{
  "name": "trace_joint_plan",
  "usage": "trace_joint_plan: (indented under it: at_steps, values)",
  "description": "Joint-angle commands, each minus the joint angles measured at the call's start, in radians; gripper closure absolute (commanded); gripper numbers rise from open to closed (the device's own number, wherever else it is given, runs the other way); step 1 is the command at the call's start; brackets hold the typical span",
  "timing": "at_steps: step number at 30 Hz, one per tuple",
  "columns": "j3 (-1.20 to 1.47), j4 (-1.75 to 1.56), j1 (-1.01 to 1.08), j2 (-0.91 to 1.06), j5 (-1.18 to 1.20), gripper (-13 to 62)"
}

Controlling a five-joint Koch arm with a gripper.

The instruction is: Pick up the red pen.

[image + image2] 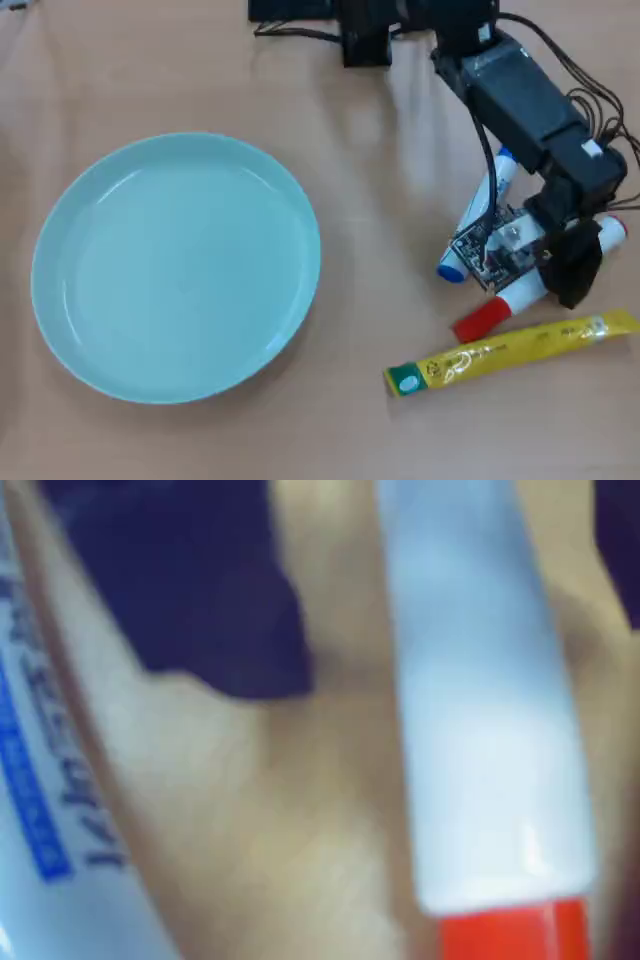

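The red pen (497, 312) lies slanted on the surface (360, 200), its red cap toward the yellow tube (510, 353) just below it in the overhead view. The gripper (570, 262) is low over the pen's barrel. In the wrist view the pen (480, 720) runs between two dark jaw shapes with bare surface showing on both sides, so the jaws stand apart around it. A blue-capped marker (478, 216) lies beside it, and a pale green plate (60, 300) sits well away.

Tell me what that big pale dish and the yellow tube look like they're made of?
The dish looks like glazed ceramic or hard plastic: smooth pale blue-green, with soft glare near the rim. The yellow tube seems to be thin printed plastic or foil, flat and slightly glossy, with a green tip.
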Motion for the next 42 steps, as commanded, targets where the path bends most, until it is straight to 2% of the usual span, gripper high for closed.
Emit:
trace_joint_plan:
  at_steps: [1,4,9,10,12,29,37,42]
  values:
    - [-0.077,-0.028,-0.012,0.009,-0.006,21.7]
    - [-0.077,-0.044,-0.018,0.009,-0.003,32.7]
    - [-0.075,-0.084,-0.029,0.008,-0.003,56.9]
    - [-0.074,-0.084,-0.029,0.008,-0.003,58.0]
    - [-0.075,-0.086,-0.031,0.008,-0.003,56.2]
    - [-0.075,-0.084,-0.049,0.015,0.009,56.2]
    - [-0.072,-0.040,-0.046,0.014,0.213,56.1]
    - [-0.063,-0.037,-0.043,0.029,0.252,56.1]
